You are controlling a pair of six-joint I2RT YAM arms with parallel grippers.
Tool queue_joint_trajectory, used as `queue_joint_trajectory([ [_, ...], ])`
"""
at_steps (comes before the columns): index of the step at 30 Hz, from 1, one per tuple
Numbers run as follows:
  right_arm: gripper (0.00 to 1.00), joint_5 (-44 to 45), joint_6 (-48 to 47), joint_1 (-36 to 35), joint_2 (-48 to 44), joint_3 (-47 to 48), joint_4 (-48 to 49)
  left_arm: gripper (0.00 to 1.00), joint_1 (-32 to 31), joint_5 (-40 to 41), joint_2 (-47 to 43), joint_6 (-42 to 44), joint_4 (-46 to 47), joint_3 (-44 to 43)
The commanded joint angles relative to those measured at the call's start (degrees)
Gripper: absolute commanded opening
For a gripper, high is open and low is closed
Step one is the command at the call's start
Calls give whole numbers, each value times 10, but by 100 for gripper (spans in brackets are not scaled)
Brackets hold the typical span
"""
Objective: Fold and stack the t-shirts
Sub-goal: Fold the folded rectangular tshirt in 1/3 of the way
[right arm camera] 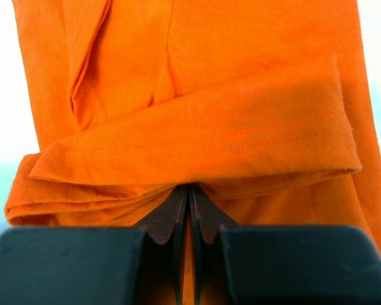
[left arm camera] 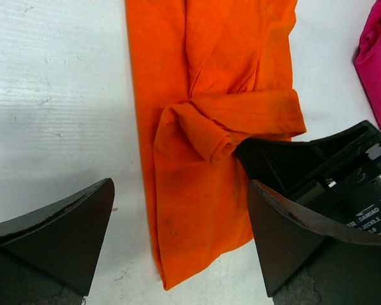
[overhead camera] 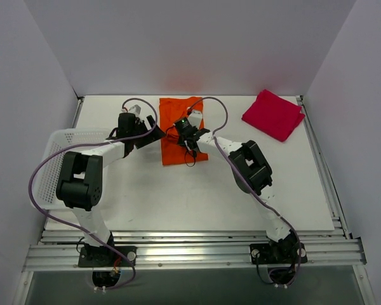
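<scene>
The orange t-shirt lies on the table as a long folded strip at the back middle. It fills the right wrist view, and its lower end shows in the left wrist view. My right gripper is shut, pinching a bunched fold of the orange shirt; its black body also shows in the left wrist view. My left gripper is open and empty, its fingers spread over the strip's near left corner. The red t-shirt lies folded at the back right, and its edge shows in the left wrist view.
A white mesh basket stands at the table's left edge, beside the left arm. White walls close the table at the back and both sides. Purple cables loop over both arms.
</scene>
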State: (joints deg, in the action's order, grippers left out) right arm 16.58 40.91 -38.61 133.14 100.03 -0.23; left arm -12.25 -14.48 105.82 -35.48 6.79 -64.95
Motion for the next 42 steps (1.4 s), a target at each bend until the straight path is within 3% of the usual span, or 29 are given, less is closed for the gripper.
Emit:
queue_joint_trajectory([
  [1,0,6,-3,7,15,33,-28,94,4,-14,8,11,32,3],
  [4,0,12,-11,12,18,59,-37,94,3,-15,11,13,33,3],
  [11,0,7,-57,73,125,337,-90,94,9,-14,-2,18,23,4],
  [12,0,-6,-61,83,139,397,-73,94,10,-16,-4,20,22,6],
  [14,4,-22,-71,110,163,422,-24,94,11,-10,-14,20,19,11],
  [17,19,-54,-83,136,156,407,97,94,11,-7,-25,21,17,18],
  [18,27,-74,-91,141,141,395,107,94,11,-7,-30,21,18,18],
  [19,45,-80,-97,143,128,384,114,94,10,-5,-32,21,17,19],
  [21,57,-79,-106,142,64,341,134,94,11,-4,-41,20,21,25],
  [22,61,-79,-108,140,37,265,147,94,10,-5,-43,18,22,25],
  [28,63,-31,-100,118,-169,-50,266,96,-12,12,-38,16,-5,-24],
  [31,63,-26,-87,113,-213,-121,275,96,-30,22,-12,18,-19,-70],
  [41,61,-15,-68,138,-235,-186,255,100,-115,61,61,-9,-63,-168],
  [42,61,-15,-65,141,-237,-187,252,95,-124,68,59,-19,-83,-172],
])
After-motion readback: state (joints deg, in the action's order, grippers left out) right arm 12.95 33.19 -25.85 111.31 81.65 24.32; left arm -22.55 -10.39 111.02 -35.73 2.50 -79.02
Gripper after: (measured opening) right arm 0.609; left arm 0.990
